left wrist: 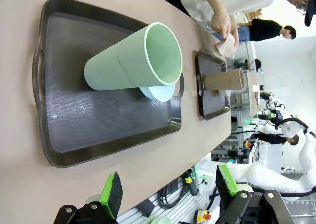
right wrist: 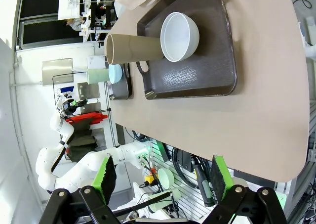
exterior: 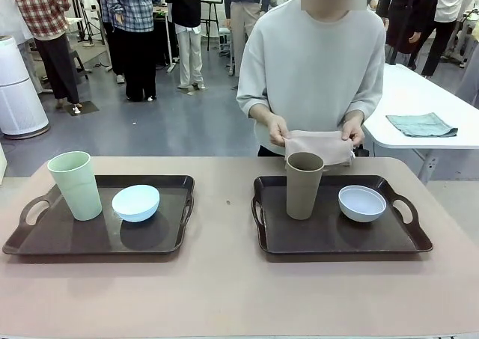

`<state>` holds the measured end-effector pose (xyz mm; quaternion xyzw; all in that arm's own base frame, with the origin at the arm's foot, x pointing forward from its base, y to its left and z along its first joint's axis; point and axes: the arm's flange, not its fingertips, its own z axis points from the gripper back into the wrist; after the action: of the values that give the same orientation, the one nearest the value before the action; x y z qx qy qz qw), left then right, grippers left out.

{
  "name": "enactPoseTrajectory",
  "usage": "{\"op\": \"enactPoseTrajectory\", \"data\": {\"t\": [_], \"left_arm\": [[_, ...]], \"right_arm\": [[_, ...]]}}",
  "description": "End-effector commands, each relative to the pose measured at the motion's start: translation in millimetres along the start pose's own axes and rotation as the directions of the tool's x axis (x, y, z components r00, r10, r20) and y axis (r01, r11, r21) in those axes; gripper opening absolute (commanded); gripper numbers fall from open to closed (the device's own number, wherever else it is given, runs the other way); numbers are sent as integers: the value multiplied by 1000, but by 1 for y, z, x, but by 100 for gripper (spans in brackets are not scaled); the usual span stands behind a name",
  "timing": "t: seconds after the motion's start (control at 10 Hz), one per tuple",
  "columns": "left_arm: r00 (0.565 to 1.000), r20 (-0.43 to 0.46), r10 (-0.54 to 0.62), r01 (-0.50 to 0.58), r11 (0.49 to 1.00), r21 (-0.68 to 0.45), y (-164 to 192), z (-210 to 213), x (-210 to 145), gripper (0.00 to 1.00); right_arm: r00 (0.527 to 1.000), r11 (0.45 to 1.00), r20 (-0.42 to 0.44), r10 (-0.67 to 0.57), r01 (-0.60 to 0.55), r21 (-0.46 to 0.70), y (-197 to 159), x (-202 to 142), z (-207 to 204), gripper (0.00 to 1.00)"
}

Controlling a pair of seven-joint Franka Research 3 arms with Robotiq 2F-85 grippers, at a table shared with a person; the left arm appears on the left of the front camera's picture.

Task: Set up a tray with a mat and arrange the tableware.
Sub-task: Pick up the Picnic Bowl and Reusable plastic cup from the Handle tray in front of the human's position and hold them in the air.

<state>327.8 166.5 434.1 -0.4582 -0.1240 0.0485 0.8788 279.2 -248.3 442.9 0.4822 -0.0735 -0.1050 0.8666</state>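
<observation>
On the left tray (exterior: 67, 234) stands a tapered pale green cup (exterior: 76, 185); both grippers' (left wrist: 169, 178) (right wrist: 163, 165) jaws gape empty.

floor (exterior: 150, 126): grey-blue | right: white side table (exterior: 419, 99), folded green cloth (exterior: 423, 124) on it | left: white cylindrical appliance (exterior: 19, 92)

Setting: open robotics lab or test hall, not a home. Grey hall floor (exterior: 187, 122), with standing people (exterior: 135, 32) behind the work table (exterior: 224, 294). White air purifier (exterior: 19, 92); second white table (exterior: 419, 99). Between the left gripper (left wrist: 168, 174) fingers, below the table edge: cable bundle (left wrist: 170, 197) and yellow emergency-stop box (left wrist: 200, 215).
</observation>
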Motion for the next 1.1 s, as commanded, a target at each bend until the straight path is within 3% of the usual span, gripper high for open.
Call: {"op": "enactPoseTrajectory", "data": {"t": [0.0,1.0], "left_arm": [[1000,5,-1,1,1000,-13,1,0,1,100],[1000,5,-1,1,1000,-13,1,0,1,100]], "right_arm": [[1000,1000,0,6,-6,10,2,-3,0,100],[1000,1000,0,6,-6,10,2,-3,0,100]]}}
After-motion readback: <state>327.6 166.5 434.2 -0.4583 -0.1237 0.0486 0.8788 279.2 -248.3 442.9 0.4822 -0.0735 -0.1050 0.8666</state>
